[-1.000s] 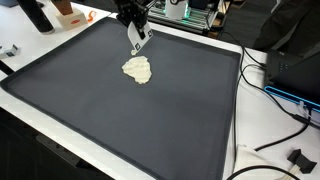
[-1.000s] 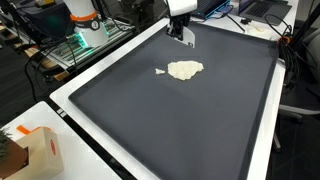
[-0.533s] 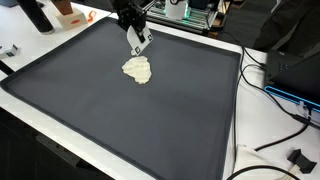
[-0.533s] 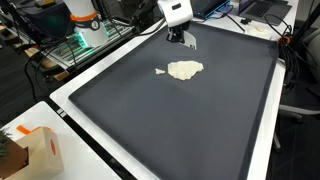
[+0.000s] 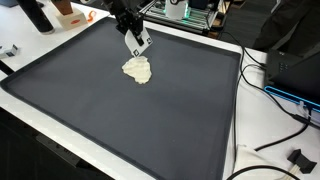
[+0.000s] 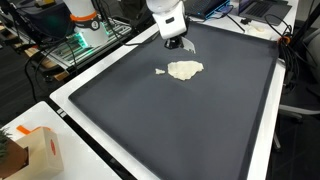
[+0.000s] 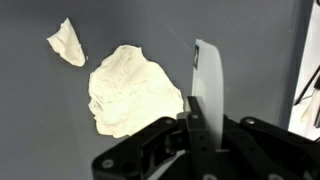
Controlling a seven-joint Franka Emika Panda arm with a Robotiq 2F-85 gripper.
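Lowered a little, the jaws pinch a flat white scraper point(image 7: 208, 85) upright, seemingly to face its edge at the cream dough lump point(image 7: 125, 90).

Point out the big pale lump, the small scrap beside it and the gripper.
pale lump point(image 7: 130, 92): wrist view, the middle of its crumpled top.
small scrap point(image 7: 66, 43): wrist view, its centre.
gripper point(image 5: 140, 42): an exterior view, the tip, just above the lump.

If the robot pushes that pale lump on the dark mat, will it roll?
Probably not: the pale lump lies low and flat on the mat. Its wrinkled surface suggests it is soft and would squish or fold. A small scrap lies apart, so it may break easily.
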